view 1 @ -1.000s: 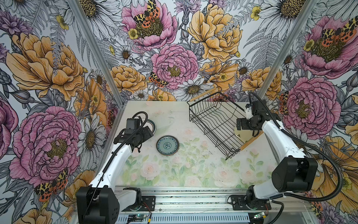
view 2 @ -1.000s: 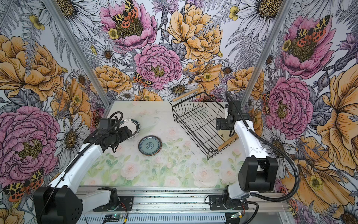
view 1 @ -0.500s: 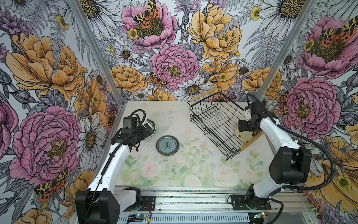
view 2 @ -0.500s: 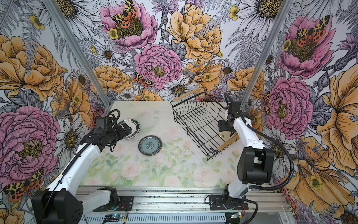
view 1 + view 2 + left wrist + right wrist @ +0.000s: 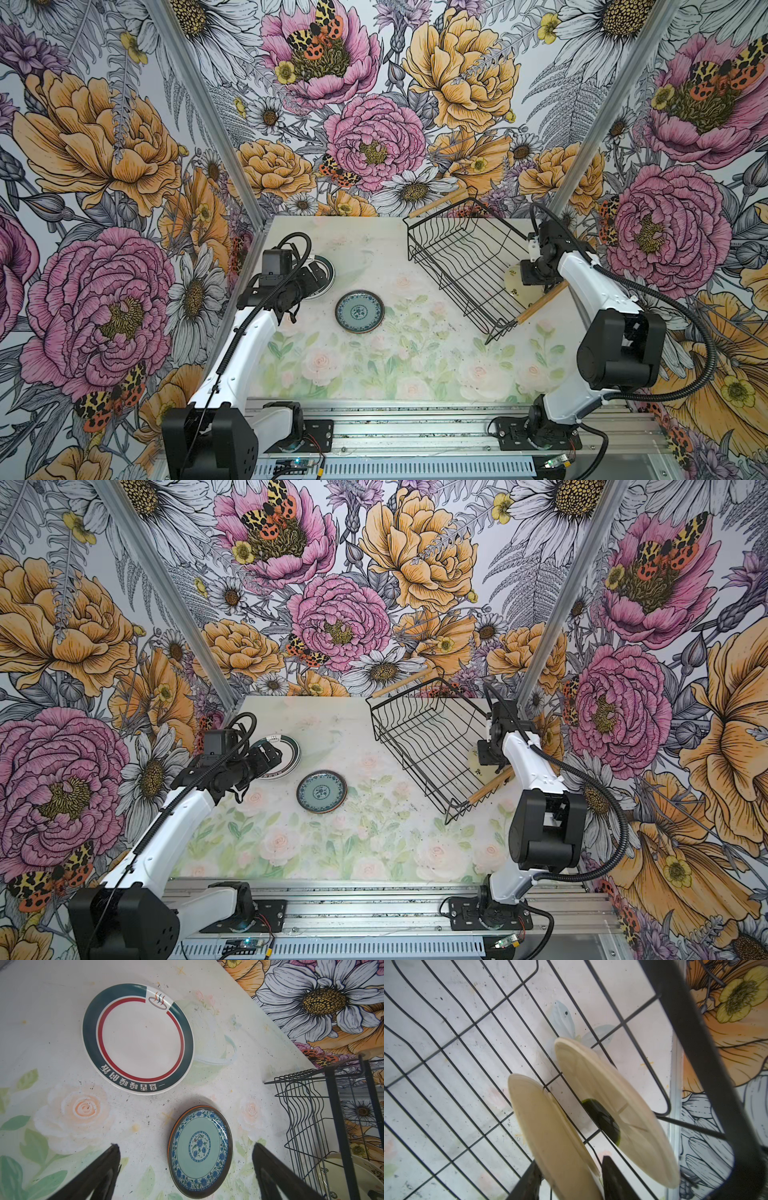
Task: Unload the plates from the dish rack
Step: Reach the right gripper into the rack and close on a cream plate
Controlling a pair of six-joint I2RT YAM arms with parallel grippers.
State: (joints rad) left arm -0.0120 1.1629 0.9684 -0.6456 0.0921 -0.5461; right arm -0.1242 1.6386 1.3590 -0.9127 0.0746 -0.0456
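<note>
Right wrist: right fingers [image 5: 612, 1180] straddle round cream plate [image 5: 550, 1136]; black wire rack [image 5: 708, 1064].

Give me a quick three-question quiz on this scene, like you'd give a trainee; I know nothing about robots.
1. How many cream plates stand on edge in the dish rack?
2. True or false: the left gripper holds the teal plate.
3. The right gripper has its fingers on either side of: A) a cream plate, B) the white plate, C) a wooden handle.

Key
1. Two.
2. False: its jaws are open and empty, and the teal plate lies flat on the table.
3. A.
</note>
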